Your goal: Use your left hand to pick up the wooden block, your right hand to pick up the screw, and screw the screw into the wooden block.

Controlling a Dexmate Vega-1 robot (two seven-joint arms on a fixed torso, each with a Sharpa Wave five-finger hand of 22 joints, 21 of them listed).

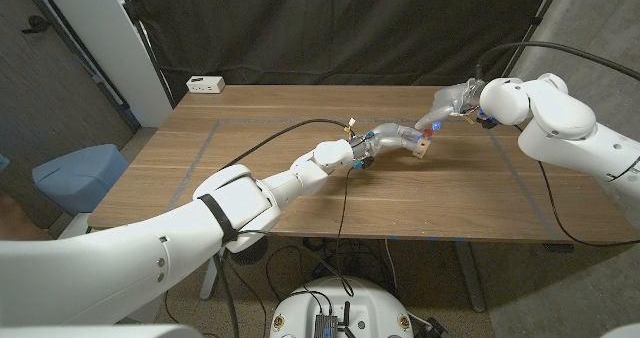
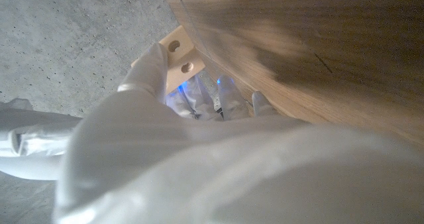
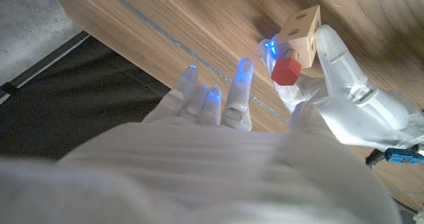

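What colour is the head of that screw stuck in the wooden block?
Red. The screw head shows best in the right wrist view, against the pale wooden block.

Pale wooden block (image 3: 301,30) with round holes, off the table, red-headed screw (image 3: 287,70) in its side.

White power strip (image 1: 205,83) upper left on table (image 1: 285,163); blue bin (image 1: 78,175) at left; black curtain (image 1: 340,28) behind.
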